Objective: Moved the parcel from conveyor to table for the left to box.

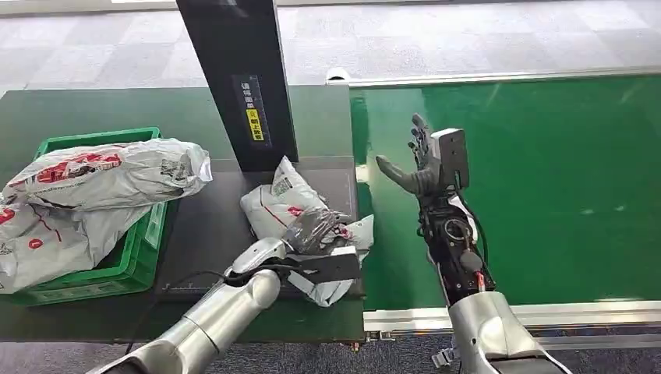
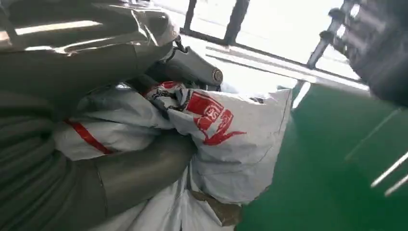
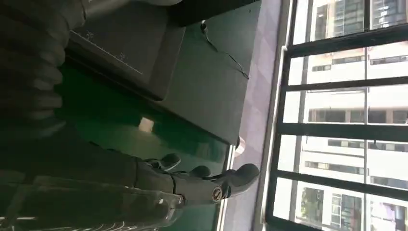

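The left hand (image 1: pixel 312 238) has its fingers wrapped round the white courier parcel (image 1: pixel 292 210) on the bench (image 1: pixel 210 226); lift it clear before swinging boxward. The right hand's (image 1: pixel 413 164) fingers are spread, empty, above the conveyor (image 1: pixel 546 195).

A black post (image 1: pixel 238 78) with a yellow label (image 1: pixel 255 135) stands beyond the left hand. Farther out to that hand's left, white bags (image 1: pixel 101 175) spill over a green crate (image 1: pixel 144 249).
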`<state>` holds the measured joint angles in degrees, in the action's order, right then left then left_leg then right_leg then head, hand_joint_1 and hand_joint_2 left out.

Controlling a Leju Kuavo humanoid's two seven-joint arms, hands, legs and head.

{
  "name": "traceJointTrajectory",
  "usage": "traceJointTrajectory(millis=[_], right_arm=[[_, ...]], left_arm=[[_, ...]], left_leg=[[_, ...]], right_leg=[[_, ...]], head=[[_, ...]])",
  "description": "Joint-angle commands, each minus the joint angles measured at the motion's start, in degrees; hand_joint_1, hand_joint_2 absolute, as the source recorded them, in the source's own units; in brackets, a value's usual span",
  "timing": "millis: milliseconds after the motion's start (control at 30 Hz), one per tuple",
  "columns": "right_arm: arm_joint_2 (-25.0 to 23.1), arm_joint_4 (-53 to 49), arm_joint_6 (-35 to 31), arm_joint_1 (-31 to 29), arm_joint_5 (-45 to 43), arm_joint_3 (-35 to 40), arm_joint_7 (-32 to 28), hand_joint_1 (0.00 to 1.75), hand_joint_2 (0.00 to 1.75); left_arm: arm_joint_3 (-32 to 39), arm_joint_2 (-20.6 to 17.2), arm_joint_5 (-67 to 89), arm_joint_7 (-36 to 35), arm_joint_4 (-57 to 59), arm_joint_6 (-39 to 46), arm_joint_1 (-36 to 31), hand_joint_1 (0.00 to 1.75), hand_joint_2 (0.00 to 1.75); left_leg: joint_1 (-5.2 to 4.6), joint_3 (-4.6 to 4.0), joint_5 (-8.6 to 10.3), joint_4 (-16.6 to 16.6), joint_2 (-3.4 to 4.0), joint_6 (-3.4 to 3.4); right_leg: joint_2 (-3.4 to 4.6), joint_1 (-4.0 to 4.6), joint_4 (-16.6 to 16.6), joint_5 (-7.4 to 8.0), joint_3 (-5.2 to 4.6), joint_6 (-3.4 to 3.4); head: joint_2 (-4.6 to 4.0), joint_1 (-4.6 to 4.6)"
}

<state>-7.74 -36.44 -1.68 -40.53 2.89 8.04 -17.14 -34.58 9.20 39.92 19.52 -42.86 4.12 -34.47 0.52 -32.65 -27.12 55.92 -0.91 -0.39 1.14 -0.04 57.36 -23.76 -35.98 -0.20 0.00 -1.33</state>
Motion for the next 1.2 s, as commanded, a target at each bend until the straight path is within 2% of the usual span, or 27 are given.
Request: traceJointTrajectory(millis=[33,67,100,333,367,433,467,533,633,833,867,933,1000,1100,1200], right_arm=[[1.0,4.9,0.5,-2.3,0.1,1.3,0.5,0.00,1.75],[1.0,4.9,0.2,-2.2,0.3,1.1,0.3,0.00,1.75],[1.0,5.0,0.1,-2.1,0.3,1.1,0.1,0.00,1.75],[0.9,5.0,0.1,-2.2,0.3,1.2,0.0,0.00,1.75],[0.9,5.1,0.2,-2.2,0.3,1.1,-0.1,0.00,1.75],[0.8,5.5,0.4,-2.5,0.3,1.2,-0.4,0.00,1.75],[0.8,5.7,0.4,-2.6,0.3,1.3,-0.5,0.00,1.75],[0.7,6.6,0.8,-3.3,0.3,1.7,-0.7,0.00,1.75],[0.6,7.4,1.0,-3.9,0.1,2.0,-1.0,0.00,1.75],[0.6,7.4,1.0,-3.9,0.1,2.0,-1.0,0.00,1.75],[0.6,7.4,1.0,-3.9,0.1,2.0,-1.0,0.00,1.75],[0.6,7.4,1.0,-3.9,0.1,2.0,-1.0,0.00,1.75],[0.5,7.6,1.1,-4.1,0.1,2.2,-1.1,0.00,1.75],[0.2,8.2,1.2,-4.8,-0.1,2.4,-1.1,0.00,1.75],[-0.2,8.3,1.1,-5.1,-0.3,2.4,-0.9,0.00,1.75]], left_arm=[[10.9,1.9,-3.8,2.6,-8.1,14.6,2.0,1.75,1.75],[13.2,2.8,-4.3,5.0,-11.0,22.7,3.0,1.75,1.75],[14.0,3.0,-5.1,6.6,-12.3,25.0,3.4,1.75,1.75],[13.6,2.5,-5.2,6.4,-13.7,24.6,4.0,1.75,1.75],[14.2,2.9,-5.9,7.8,-14.6,26.9,4.4,1.75,1.75],[15.7,3.2,-8.5,16.3,-20.1,35.9,6.2,1.75,1.75],[18.0,4.0,-7.5,18.5,-22.9,35.9,7.4,1.75,1.75],[21.5,6.2,-1.7,20.5,-36.5,35.9,11.8,1.75,1.75],[21.7,7.6,3.5,20.5,-49.6,35.9,14.7,1.75,1.75],[21.7,7.6,3.5,20.5,-49.6,35.9,14.7,1.75,1.75],[21.7,7.6,3.5,20.5,-49.6,35.9,14.7,1.75,1.75],[21.7,7.6,3.5,20.5,-49.6,35.9,14.7,1.75,1.75],[21.9,8.2,5.8,20.5,-54.5,35.9,15.0,1.75,1.75],[21.1,8.9,6.5,20.5,-68.9,35.9,15.0,1.75,1.75],[22.7,9.3,9.5,20.5,-75.5,35.9,14.5,1.75,1.75]], left_leg=[[0.00,0.05,-0.03,0.0,0.05,0.00],[-0.01,0.14,-0.08,0.0,0.06,0.01],[0.00,0.07,-0.05,0.0,0.02,0.01],[-0.01,0.12,-0.04,0.0,0.06,0.00],[-0.02,0.19,-0.07,0.0,0.09,0.00],[-0.01,0.07,-0.04,0.0,0.07,0.00],[-0.02,0.17,-0.08,0.0,0.09,0.01],[0.00,0.02,-0.08,0.0,0.14,0.00],[0.02,-0.12,-0.09,0.1,0.12,0.01],[-0.02,0.01,-0.07,0.0,0.15,0.01],[-0.04,0.24,-0.14,0.0,0.25,0.01],[-0.02,0.00,-0.07,0.0,0.13,0.02],[-0.03,0.07,-0.07,0.0,0.12,0.03],[0.01,-0.03,-0.14,0.1,0.22,0.02],[0.02,-0.03,-0.17,0.1,0.25,0.02]], right_leg=[[-0.04,0.01,0.0,-0.03,0.05,0.03],[-0.10,0.01,0.0,-0.08,0.14,0.05],[-0.10,0.01,0.0,-0.05,0.08,0.04],[-0.07,0.00,0.0,-0.04,0.12,0.03],[-0.09,-0.01,0.0,-0.07,0.19,0.05],[-0.05,0.00,0.0,-0.03,0.07,0.03],[-0.08,0.00,0.0,-0.08,0.17,0.05],[0.03,0.01,0.0,-0.04,0.00,0.03],[0.02,0.02,0.1,-0.05,-0.11,0.03],[0.02,-0.01,0.0,-0.03,-0.01,0.04],[0.00,-0.01,0.0,-0.09,0.20,0.07],[0.00,-0.01,0.0,-0.03,0.00,0.04],[-0.04,-0.02,0.0,-0.05,0.07,0.04],[0.06,0.02,0.1,-0.08,-0.03,0.04],[0.11,0.03,0.1,-0.10,-0.06,0.03]], head=[[0.00,0.00],[-0.02,0.00],[0.00,0.00],[0.00,0.00],[0.00,-0.02],[0.00,0.00],[0.00,0.00],[-0.02,0.00],[0.00,0.00],[0.00,-0.02],[0.00,0.00],[0.00,0.00],[0.00,0.00],[-0.02,0.00],[0.00,0.00]])
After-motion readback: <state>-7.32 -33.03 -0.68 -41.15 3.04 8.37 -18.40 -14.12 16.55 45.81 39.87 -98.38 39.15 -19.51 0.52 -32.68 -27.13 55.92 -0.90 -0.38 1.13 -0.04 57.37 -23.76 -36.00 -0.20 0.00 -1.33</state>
